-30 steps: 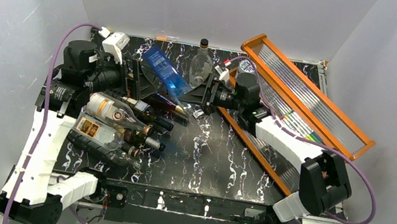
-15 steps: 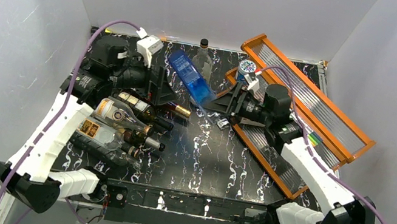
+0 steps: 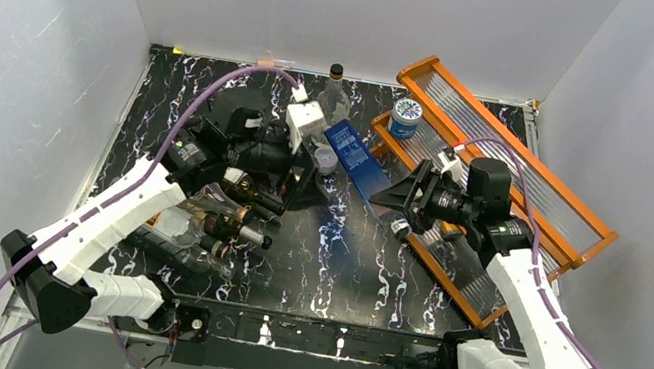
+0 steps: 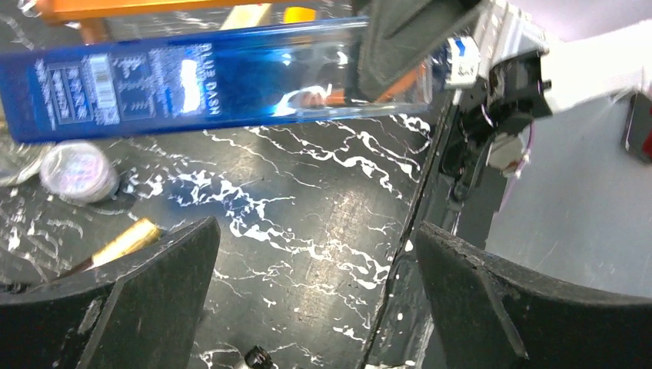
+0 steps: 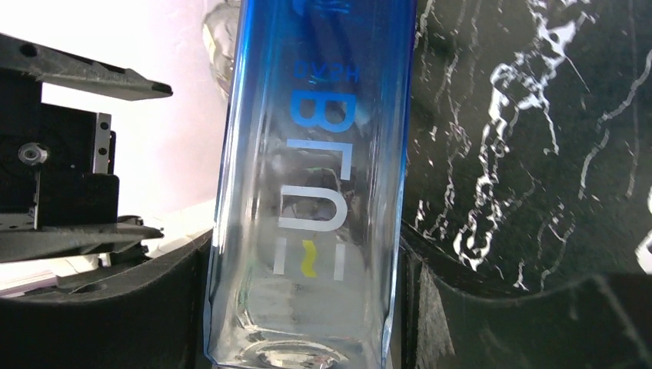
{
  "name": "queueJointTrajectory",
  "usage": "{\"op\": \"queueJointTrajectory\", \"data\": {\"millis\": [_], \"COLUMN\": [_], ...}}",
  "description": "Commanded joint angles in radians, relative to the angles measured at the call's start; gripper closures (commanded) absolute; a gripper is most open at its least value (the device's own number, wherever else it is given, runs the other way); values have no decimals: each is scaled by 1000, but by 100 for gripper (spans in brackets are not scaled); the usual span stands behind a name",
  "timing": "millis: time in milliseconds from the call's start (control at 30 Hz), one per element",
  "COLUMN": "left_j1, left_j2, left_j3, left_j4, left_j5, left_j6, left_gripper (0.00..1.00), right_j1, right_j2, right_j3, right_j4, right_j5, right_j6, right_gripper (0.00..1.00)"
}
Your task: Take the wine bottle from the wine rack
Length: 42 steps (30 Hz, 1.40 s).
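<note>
Over the surface, clear of the wine rack, the blue square bottle hangs tilted, my right hand clamped on its neck end. My left hand is spread apart, holding nothing. I judge the glass heavy, rigid, slick and breakable; grip the flat sides.

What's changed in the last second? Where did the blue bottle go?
The blue bottle travelled right, away from the racked bottles toward the orange shelf, carried by the right hand, which is shut near its neck and has pulled back. The left hand swung right after it and is open, with the bottle beyond its fingers. The racked bottles and the tin stayed put.
</note>
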Motion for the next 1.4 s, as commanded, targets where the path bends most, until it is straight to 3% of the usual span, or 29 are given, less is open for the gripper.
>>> {"op": "queueJointTrajectory", "data": {"millis": [0, 133, 300, 500, 900, 1367], "left_j1": [-70, -160, -320, -372, -373, -373], "left_j2": [-49, -61, -5, 71, 233, 309], "left_j3": [-91, -144, -157, -161, -166, -141], "left_j4": [116, 163, 166, 216, 431, 478], "left_j5": [105, 88, -44, -105, -141, -110], "left_j6": [171, 311, 518, 637, 639, 631], "left_gripper": [2, 2, 2, 2, 2, 2], "right_j1": [-29, -33, -35, -35, -34, -33], "right_j2": [-52, -59, -50, -39, -12, -3], "right_j3": [109, 153, 195, 200, 233, 252], "right_j4": [-49, -185, -306, -344, -499, -598], "right_j5": [-127, -112, -102, -145, -166, -188], "right_j6": [-176, -259, -321, -340, -492, -591], "right_gripper": [100, 100, 100, 100, 100, 100]}}
